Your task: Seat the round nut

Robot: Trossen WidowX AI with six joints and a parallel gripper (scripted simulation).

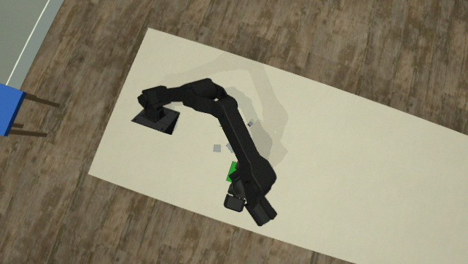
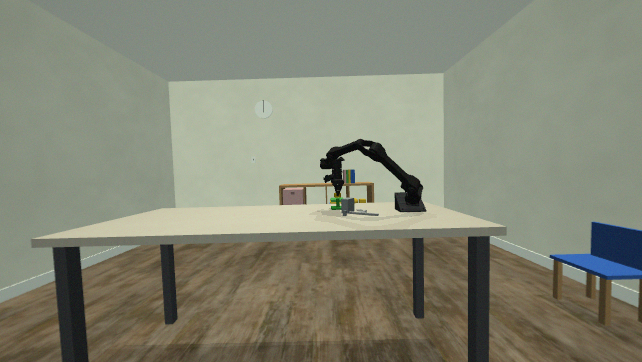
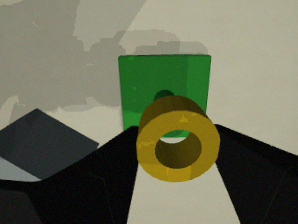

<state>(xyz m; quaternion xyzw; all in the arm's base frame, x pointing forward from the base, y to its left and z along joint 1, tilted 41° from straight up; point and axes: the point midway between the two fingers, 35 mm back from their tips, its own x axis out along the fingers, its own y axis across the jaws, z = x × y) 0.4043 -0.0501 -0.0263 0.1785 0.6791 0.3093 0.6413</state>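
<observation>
Pale worktop [image 1: 328,153], near its front edge: jaws gripping yellow round nut [image 3: 178,147] over green base [image 3: 140,90], better centred on round peg [image 3: 164,96], then lowered gently.

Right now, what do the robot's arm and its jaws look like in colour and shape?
The slim jointed black arm has rounded, matte links and stands on a dark square base plate. No cables or markings show. The black parallel-jaw gripper has two broad, plain jaws.
</observation>
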